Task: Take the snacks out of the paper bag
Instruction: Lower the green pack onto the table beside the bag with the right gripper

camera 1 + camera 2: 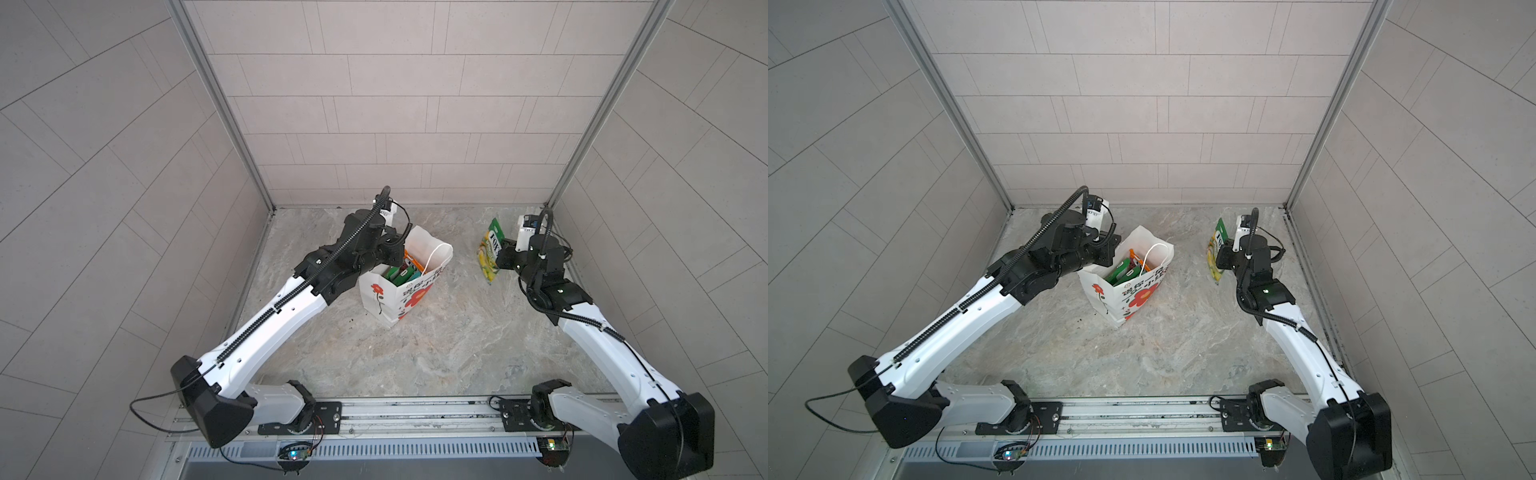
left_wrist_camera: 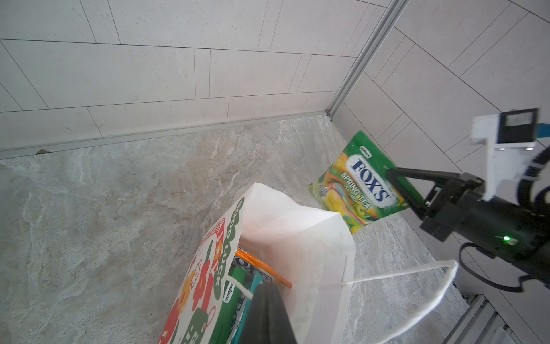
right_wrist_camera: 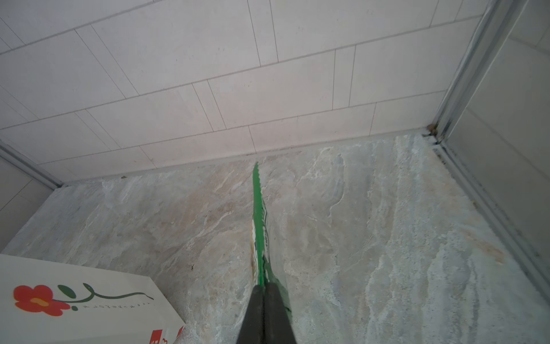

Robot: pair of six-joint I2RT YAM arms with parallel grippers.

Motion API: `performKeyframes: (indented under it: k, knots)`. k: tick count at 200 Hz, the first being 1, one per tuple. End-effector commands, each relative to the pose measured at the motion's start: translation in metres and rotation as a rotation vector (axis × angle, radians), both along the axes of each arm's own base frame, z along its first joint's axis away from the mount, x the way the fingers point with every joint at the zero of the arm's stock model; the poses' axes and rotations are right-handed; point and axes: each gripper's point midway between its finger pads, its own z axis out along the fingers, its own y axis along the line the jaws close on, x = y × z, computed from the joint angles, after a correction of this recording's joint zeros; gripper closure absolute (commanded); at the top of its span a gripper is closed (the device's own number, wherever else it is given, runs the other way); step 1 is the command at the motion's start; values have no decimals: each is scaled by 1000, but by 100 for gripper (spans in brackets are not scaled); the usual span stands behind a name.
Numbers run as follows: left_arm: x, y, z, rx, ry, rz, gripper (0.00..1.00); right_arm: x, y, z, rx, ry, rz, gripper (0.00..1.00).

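Finding: right gripper (image 2: 390, 174) has its fingers pinched on the side edge of a green-yellow packet (image 2: 355, 186), which hangs on edge over the table (image 1: 436, 353), well apart from the paper bag (image 1: 399, 293) and to its right. The bag stands upright and open, and the other packets (image 1: 401, 272) stand inside it.

Left gripper (image 2: 263, 300) sits at the bag's mouth with its fingers pressed together. The wrist view is too close to tell whether they trap the bag's wall or nothing.

Step in hand, as judged: packing the packet into the bag.

Recommendations: lower the packet into the bag before letting go. Withdraw straight back, clear of the cord handle (image 2: 416, 272). The left arm should steady the bag throughout
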Motion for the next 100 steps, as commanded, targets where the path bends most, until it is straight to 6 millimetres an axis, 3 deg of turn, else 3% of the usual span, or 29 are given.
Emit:
performKeyframes:
  k: [1, 45, 100]
  knots:
    - [-8, 2, 21, -36, -44, -16, 100, 26, 20, 13, 123, -99, 68, 100]
    - [-9, 4, 21, -42, -46, -13, 100, 76, 62, -19, 322, -90, 215, 100]
    - [-11, 5, 21, -38, -44, -14, 100, 110, 72, -39, 459, -97, 260, 100]
